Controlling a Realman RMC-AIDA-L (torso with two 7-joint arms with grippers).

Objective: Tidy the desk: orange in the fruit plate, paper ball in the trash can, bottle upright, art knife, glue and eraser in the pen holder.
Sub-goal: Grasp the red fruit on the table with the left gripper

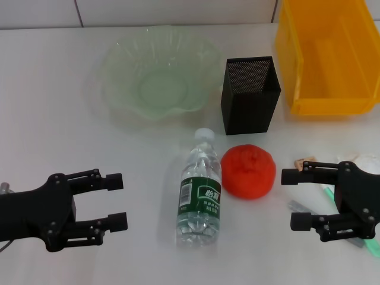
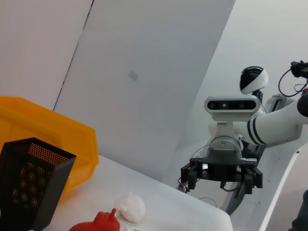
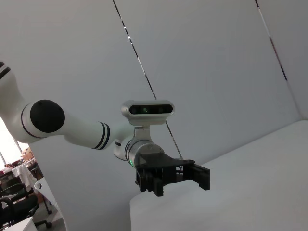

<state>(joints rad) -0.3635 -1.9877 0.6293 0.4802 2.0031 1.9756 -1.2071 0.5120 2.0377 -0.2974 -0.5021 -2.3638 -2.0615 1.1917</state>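
A clear water bottle [image 1: 199, 190] with a green label lies on its side at the table's middle front. The orange [image 1: 248, 171] sits just right of it. The green glass fruit plate [image 1: 154, 74] and the black mesh pen holder [image 1: 249, 95] stand behind them. The yellow bin [image 1: 329, 56] is at the back right. My left gripper [image 1: 117, 201] is open and empty, left of the bottle. My right gripper [image 1: 292, 199] is open and empty, right of the orange. A white paper ball [image 1: 365, 160], a tan eraser [image 1: 306, 160], a green tool and a grey one [image 1: 371, 242] lie partly hidden behind it.
The left wrist view shows the pen holder [image 2: 29, 183], the yellow bin [image 2: 48, 130], the paper ball [image 2: 131, 207], the orange [image 2: 96, 222] and my right gripper [image 2: 221, 179] far off. The right wrist view shows my left gripper [image 3: 171, 180] at the table's edge.
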